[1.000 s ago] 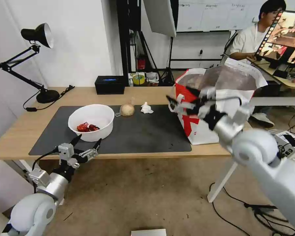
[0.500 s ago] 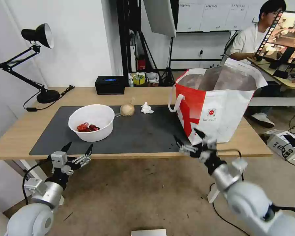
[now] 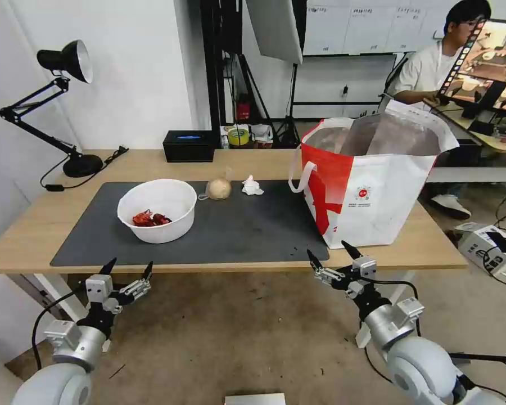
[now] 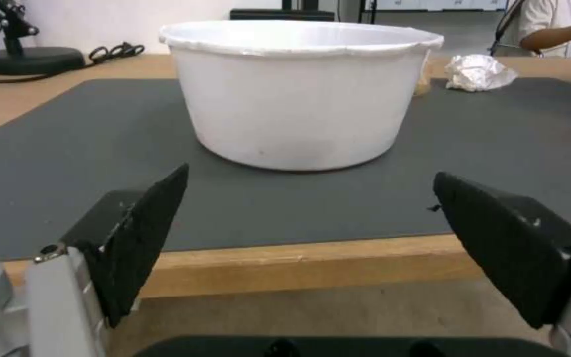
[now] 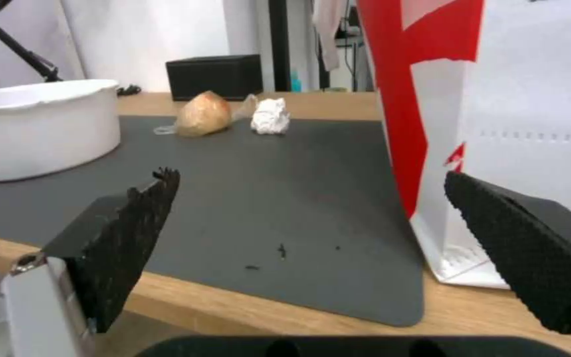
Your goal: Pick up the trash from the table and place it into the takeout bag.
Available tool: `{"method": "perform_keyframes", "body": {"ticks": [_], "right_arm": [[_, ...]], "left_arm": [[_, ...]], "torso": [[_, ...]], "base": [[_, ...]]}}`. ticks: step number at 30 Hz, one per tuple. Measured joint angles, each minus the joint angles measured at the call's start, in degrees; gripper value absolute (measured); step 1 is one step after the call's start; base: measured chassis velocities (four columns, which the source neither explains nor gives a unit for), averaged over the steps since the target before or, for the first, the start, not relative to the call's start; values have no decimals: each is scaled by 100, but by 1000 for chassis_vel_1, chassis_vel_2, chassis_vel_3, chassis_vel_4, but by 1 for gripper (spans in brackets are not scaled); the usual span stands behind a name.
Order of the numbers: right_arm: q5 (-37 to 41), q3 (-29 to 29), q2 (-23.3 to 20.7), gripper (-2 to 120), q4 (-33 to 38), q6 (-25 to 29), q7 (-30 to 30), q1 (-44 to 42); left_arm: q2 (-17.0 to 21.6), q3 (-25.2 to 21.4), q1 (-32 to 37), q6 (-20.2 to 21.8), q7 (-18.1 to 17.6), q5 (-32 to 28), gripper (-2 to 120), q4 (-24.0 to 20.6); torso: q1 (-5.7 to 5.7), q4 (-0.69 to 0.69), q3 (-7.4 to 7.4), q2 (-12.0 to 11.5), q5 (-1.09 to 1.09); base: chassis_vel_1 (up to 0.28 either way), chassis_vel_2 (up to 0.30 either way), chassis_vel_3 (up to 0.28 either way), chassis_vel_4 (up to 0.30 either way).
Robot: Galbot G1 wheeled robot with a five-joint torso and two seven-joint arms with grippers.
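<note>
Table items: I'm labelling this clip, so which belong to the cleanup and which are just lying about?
Job:
white bowl with red scraps
beige wrapped lump
crumpled tissue
takeout bag

Lying about:
black tissue box
desk lamp
grey mat

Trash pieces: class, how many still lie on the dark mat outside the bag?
3: white bowl at the mat's left, wrapped lump mid-back, crumpled tissue beside it. The bag may hide more.

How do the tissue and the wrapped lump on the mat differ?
The tissue is white and crumpled into jagged folds; the lump is beige, smooth and rounded. The lump is the bigger one and has a clear wrapper tail sticking out towards the bowl; the tissue has none. Both lie loose on the mat, close together but apart.
</note>
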Motion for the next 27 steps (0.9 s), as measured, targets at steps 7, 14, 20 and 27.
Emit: {"method": "perform_keyframes", "body": {"ticks": [7,14,20,27], "right_arm": [[-45,-148,88,100,-58,-36,4,80],[-64,-231,91,100,-115,-65,4,166],[-39,-373,54,100,-147,-249,34,389],[110,-953,9,100,-302,-671,179,1107]], "left_arm": [[-5,23,-25,-15,30,-1,100,51],[-5,46,-70,-24,38,-2,100,98],[18,72,-112,-25,40,-10,100,112],[73,208,-262,-13,37,-15,100,174]], "torso": [[0,0,0,0,0],[0,0,0,-1,0],[0,-1,0,-1,0],[0,2,1,-1,2]], "base": [[0,0,0,0],[0,0,0,0],[0,0,0,0],[0,0,0,0]]}}
